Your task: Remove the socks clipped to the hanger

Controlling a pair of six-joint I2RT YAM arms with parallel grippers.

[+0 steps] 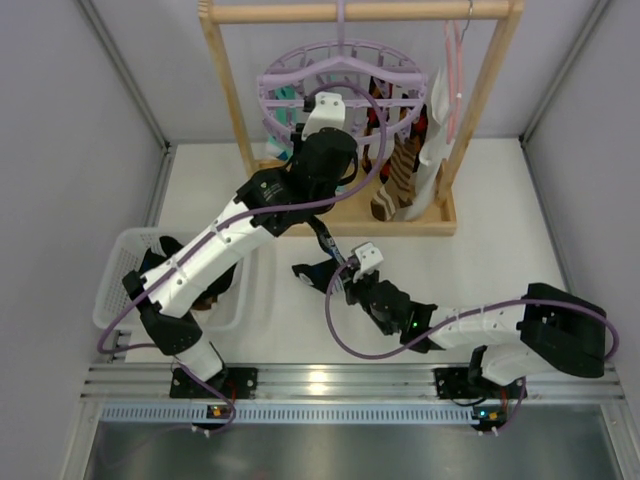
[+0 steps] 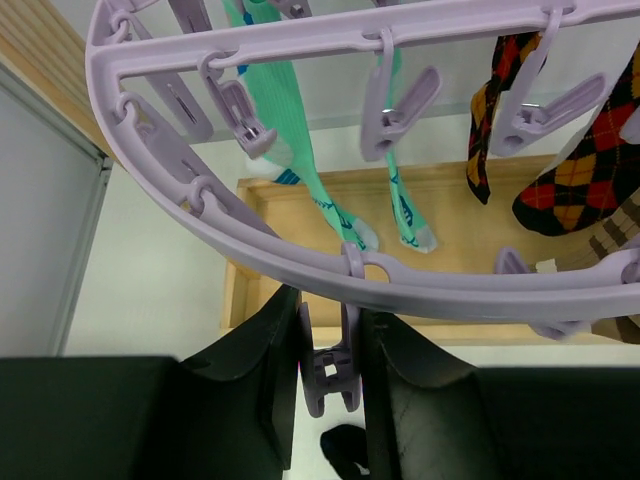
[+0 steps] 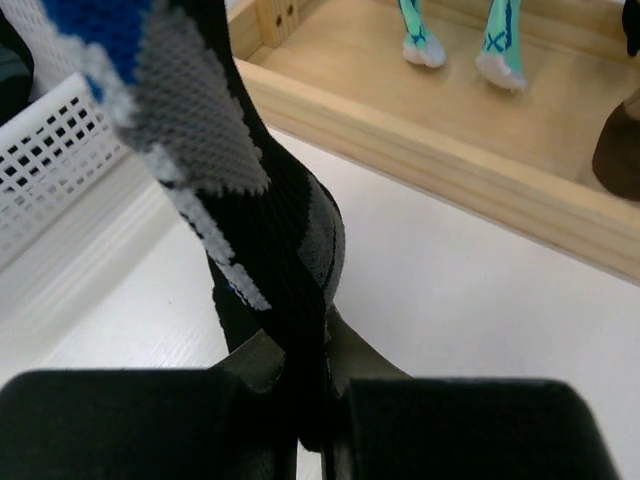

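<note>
**Sock removal in progress: one black sock freed, the others clipped.**
The right gripper (image 3: 300, 372) pinches the black sock (image 3: 270, 250) low over the table (image 1: 500, 220), beside the white basket (image 1: 115, 290) and apparently clear of the hanger (image 2: 250, 235). The left gripper (image 2: 332, 325) is pressed onto a rim peg (image 2: 328, 372). Mint-green socks (image 2: 300, 160) and patterned socks (image 2: 575, 180) hang pegged. Likely next: deposit the sock, then squeeze an occupied peg.

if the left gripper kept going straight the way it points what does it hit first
The lilac peg pinched in the left gripper, then the hanger rim just beyond; depth is unclear.
</note>
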